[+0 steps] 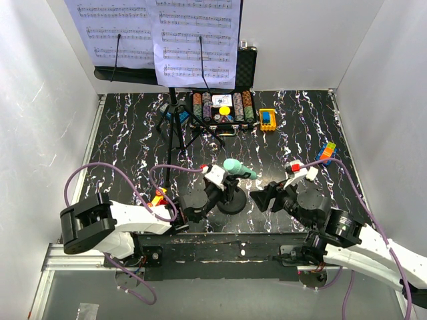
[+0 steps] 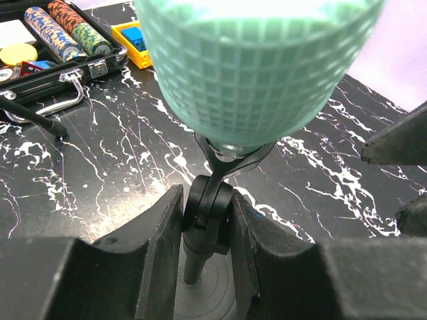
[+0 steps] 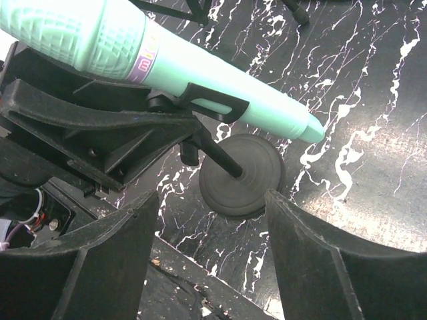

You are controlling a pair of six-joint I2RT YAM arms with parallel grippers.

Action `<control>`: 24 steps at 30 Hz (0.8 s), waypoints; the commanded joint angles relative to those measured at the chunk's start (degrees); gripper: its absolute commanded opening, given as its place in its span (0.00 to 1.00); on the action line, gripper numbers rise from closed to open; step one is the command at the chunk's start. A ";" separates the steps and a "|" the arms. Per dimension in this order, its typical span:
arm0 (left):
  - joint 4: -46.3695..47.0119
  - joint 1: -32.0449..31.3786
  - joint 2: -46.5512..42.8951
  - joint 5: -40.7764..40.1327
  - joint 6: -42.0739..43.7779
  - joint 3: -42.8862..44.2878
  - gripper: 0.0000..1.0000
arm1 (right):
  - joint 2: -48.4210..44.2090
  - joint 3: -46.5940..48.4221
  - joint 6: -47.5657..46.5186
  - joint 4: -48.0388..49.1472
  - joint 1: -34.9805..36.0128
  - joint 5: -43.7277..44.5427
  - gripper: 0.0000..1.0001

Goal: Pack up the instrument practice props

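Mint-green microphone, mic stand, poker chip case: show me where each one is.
mint-green microphone (image 3: 167, 63): right wrist view, on its smooth handle.
mic stand (image 3: 257, 167): right wrist view, on its round base.
poker chip case (image 1: 246, 70): top view, on its open lid.

Microphone (image 3: 173, 63): mint-green plastic with a faint sheen; head moulded in a fine raised grid, barrel smooth. Mic stand (image 3: 243, 177): matt black plastic, round base faintly ringed. Table (image 1: 133, 133) — glossy black marble-look top, white-veined, reflective. Sheet-music pages (image 1: 193, 33), at 12 o'clock — matt white printed paper.
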 commanded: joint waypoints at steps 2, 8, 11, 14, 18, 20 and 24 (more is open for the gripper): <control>-9.64 -0.47 5.12 0.17 -3.71 -3.35 0.00 | 0.12 -1.71 0.06 1.00 -0.19 -0.10 0.71; -9.82 -0.99 5.75 0.25 -3.45 -3.00 0.00 | -0.84 -3.12 -2.47 4.42 -0.19 2.54 0.73; -10.61 -0.99 6.01 1.13 -2.83 -2.47 0.00 | -2.25 -3.39 -8.35 10.39 -0.19 2.36 0.77; -10.61 -0.99 6.19 2.19 -2.65 -2.47 0.00 | -0.16 -1.99 -16.00 13.75 -0.19 1.57 0.79; -11.14 -0.99 6.89 3.86 -2.13 -1.95 0.00 | 5.47 1.18 -23.73 16.38 -0.18 1.57 0.78; -11.31 -0.91 7.07 4.73 -1.95 -1.68 0.00 | 7.40 0.57 -27.95 21.72 -0.19 1.48 0.76; -11.66 -0.99 6.80 7.02 -1.95 -1.86 0.00 | 8.82 -2.06 -35.34 31.75 -0.18 1.67 0.75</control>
